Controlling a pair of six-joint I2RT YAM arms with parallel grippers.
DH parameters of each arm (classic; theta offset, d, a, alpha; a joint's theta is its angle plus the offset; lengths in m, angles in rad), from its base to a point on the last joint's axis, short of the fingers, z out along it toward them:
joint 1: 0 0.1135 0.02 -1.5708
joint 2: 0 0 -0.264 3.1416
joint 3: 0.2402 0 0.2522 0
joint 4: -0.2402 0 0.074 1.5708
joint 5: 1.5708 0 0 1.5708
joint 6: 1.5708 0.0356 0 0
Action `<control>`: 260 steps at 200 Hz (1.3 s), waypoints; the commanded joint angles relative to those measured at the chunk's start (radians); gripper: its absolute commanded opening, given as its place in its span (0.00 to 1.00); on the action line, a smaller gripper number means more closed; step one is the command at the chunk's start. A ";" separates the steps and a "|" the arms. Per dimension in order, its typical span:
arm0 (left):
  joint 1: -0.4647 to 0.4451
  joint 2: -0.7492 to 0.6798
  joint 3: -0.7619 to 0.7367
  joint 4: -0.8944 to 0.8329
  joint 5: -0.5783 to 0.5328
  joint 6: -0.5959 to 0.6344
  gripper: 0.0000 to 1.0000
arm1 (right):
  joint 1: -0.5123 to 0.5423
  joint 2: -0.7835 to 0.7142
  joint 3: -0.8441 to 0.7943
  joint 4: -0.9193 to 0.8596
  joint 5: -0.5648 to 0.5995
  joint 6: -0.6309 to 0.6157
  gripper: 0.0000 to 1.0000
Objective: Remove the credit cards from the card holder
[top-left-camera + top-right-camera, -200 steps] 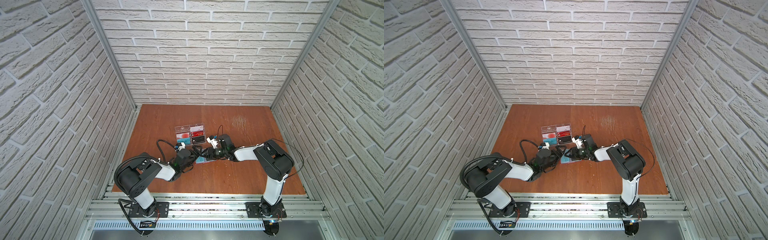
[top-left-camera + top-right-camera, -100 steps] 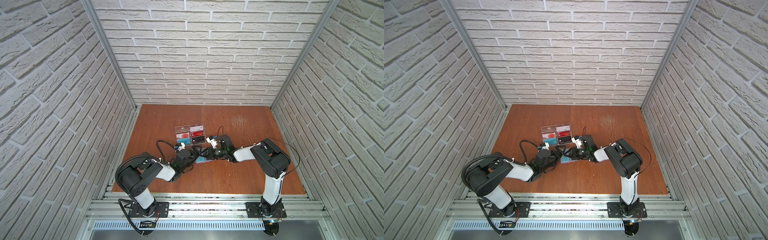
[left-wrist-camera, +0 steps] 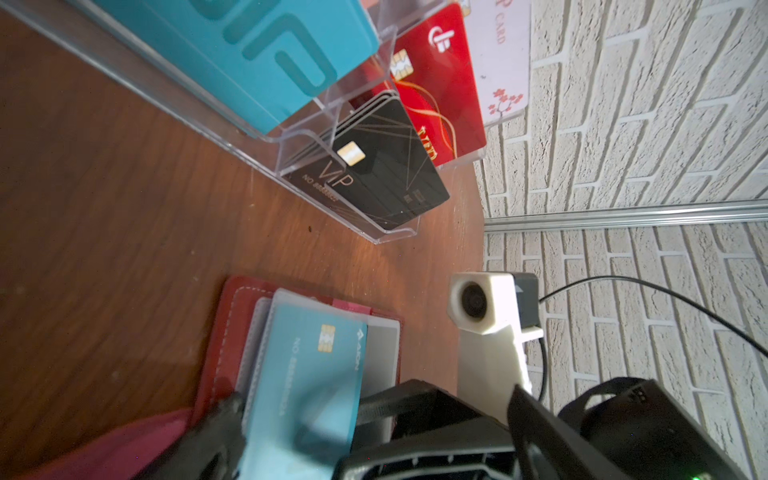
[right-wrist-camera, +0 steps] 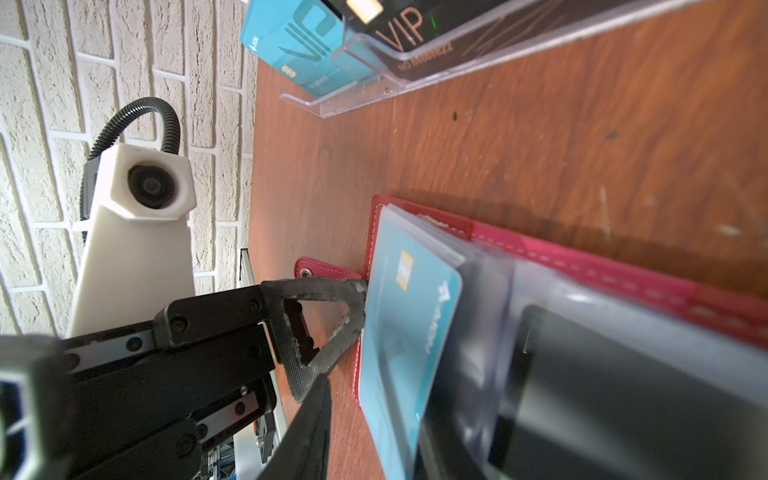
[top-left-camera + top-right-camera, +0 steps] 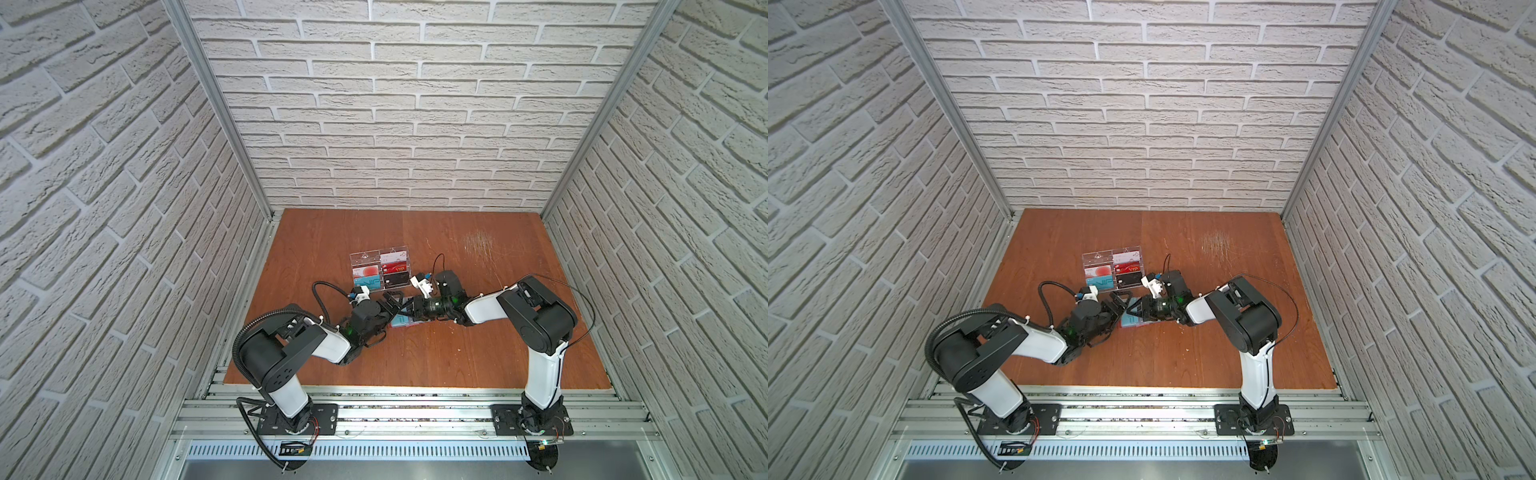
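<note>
Wooden tabletop [image 5: 457, 353] inside the brick-walled cell carries the open card holder [image 4: 582, 257] near the acrylic tray [image 5: 363, 257], its strap edge and sleeved teal credit card [image 4: 409, 316] facing the left tool [image 5: 394, 302], whose jaws stand apart, while the right tool [image 5: 409, 311], closure indeterminate, sits at the same card.

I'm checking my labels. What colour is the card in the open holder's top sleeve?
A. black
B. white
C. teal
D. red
C: a teal card with a gold chip sits in the clear sleeve of the red holder.
</note>
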 commanded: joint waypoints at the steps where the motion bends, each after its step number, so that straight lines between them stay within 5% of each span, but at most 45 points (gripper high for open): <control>1: -0.013 0.047 -0.037 -0.073 0.013 -0.020 0.98 | 0.012 -0.035 0.002 0.007 -0.021 -0.019 0.29; 260: -0.010 0.060 -0.063 -0.070 0.003 -0.025 0.98 | -0.074 -0.060 -0.055 0.088 -0.037 0.038 0.10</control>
